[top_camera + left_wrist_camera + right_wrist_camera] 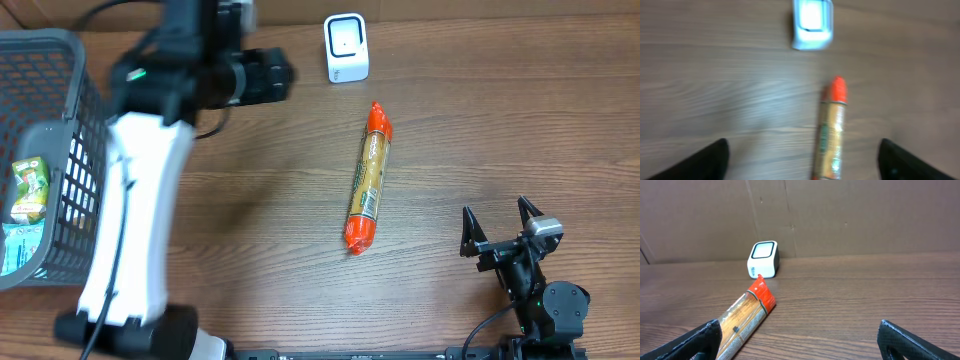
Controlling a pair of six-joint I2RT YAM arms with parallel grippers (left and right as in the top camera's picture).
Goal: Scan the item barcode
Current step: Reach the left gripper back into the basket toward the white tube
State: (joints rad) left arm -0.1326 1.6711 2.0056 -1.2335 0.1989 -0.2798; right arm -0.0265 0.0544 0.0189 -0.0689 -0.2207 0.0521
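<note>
The wooden table point(450, 120) takes up nearly everything in sight. At its left edge stands a grey mesh basket point(60, 45). The basket holds a green and yellow packet point(30, 190) and, nearer the robot, a bluish one point(15, 245) that I can only partly make out. The white left arm point(140, 200) reaches up past the basket toward the far side of the table. In the middle of the table lies the item to be scanned, a long sausage point(368, 180) in a tan wrapper with orange ends. It lies flat with nothing touching it. Its long axis runs almost straight away from the robot, the far end tipped a little to the right, toward the small white scanner point(346, 47) just beyond it. The left gripper point(803, 147) hangs high to the left of the sausage's far end. Its fingers are spread wide with nothing between them, and the sausage lies below, slightly to the right of centre. The view from that wrist is blurred. The right gripper point(495, 215) sits low at the near right, also spread wide and empty, and the sausage lies to its left and a little ahead. To my eye neither arm is clearly closer. The left one looks better placed, though not over the item yet, and a grip across that long axis seems the natural one.
</note>
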